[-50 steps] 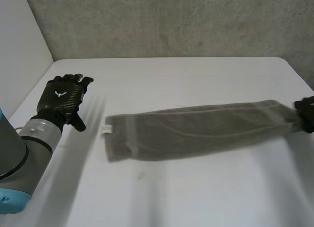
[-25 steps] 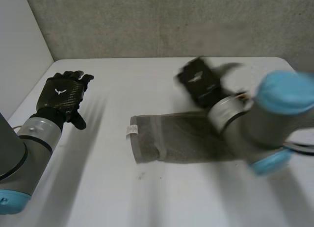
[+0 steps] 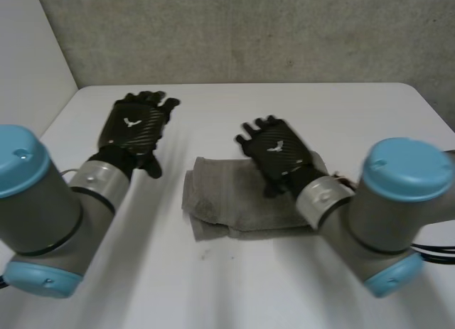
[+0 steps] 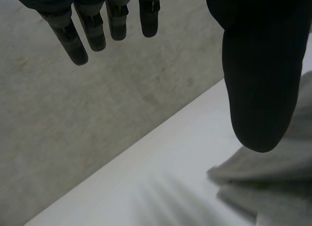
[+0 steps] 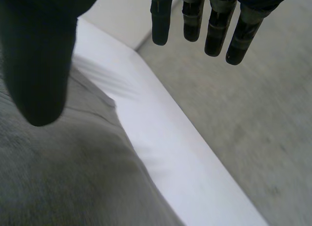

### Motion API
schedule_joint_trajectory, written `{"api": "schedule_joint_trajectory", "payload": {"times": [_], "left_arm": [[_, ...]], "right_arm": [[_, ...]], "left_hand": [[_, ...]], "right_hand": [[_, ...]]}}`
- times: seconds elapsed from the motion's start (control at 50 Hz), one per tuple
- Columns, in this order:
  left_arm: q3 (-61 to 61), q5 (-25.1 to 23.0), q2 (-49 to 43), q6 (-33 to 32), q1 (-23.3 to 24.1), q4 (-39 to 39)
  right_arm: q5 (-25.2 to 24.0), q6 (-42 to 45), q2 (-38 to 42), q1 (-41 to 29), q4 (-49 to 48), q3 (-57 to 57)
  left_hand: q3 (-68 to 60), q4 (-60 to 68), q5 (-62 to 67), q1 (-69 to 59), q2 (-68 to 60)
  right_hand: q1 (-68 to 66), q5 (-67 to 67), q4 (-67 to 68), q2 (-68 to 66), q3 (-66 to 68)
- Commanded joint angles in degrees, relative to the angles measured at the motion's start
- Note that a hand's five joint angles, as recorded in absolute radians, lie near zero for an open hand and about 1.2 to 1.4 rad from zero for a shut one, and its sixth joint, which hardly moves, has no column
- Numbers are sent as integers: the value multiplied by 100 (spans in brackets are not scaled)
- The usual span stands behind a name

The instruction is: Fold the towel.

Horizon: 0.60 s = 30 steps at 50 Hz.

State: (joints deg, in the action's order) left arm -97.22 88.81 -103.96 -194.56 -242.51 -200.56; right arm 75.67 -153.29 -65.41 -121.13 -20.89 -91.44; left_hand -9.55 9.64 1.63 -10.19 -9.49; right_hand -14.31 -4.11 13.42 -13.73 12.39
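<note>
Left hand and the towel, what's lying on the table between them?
Nothing. The head view shows a bare strip of white table between the left hand and the towel.

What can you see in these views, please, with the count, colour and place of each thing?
towel: one, grey, folded over, mid-table
table: one, white, under the towel
wall: one, grey, behind the table
left hand: one, black, open, beside the towel
right hand: one, black, open, over the towel
left arm: one, grey with light-blue caps, near left
right arm: one, same colours, near right
</note>
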Motion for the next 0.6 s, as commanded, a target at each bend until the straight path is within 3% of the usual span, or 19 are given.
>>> {"api": "schedule_joint_trajectory", "payload": {"times": [0.02,0.1,0.18,0.22,0.26,0.28,0.32,0.38,0.4,0.6], "left_arm": [[756,205,-738,208,826,43],[1152,539,-1379,200,1249,52],[1284,750,-1801,147,1346,70],[1294,866,-1979,112,1355,70],[1259,1014,-2215,-28,1364,61],[1258,1015,-2216,-29,1364,61],[1214,1059,-2287,-126,1364,52],[1047,1077,-2322,-266,1373,61],[926,1077,-2296,-292,1382,52],[467,1252,-1663,-266,1540,44]], "right_arm": [[-122,-948,-455,1186,479,-724],[-447,-799,-482,1758,726,-1173],[-719,-563,-482,2127,718,-1419],[-808,-412,-464,2252,718,-1491],[-905,-176,-368,2375,700,-1534],[-905,-175,-368,2375,700,-1535],[-923,-96,-140,2393,639,-1473],[-914,-69,-42,2393,621,-1420],[-914,-69,10,2384,604,-1368],[-712,-175,-113,2085,533,-726]], "left_hand": [[-150,141,-57,-86,-157],[-167,158,-40,-103,-174],[-167,158,-40,-103,-174],[-167,158,-40,-103,-174],[-167,158,-40,-103,-174],[-167,158,-40,-103,-174],[-167,158,-40,-103,-174],[-167,158,-40,-103,-174],[-167,158,-40,-103,-174],[-117,108,-91,-52,-123]], "right_hand": [[431,411,-342,373,-239],[431,411,-342,373,-239],[327,308,-239,270,-136],[-452,-472,541,-510,644],[-2511,-2530,2599,-2569,2703],[-2521,-2541,2610,-2579,2713],[-4564,-4584,4653,-4622,4756],[-5516,-5535,5604,-5573,5707],[-6559,-6578,6647,-6617,6751],[-6569,-6589,6658,-6627,6761]]}}
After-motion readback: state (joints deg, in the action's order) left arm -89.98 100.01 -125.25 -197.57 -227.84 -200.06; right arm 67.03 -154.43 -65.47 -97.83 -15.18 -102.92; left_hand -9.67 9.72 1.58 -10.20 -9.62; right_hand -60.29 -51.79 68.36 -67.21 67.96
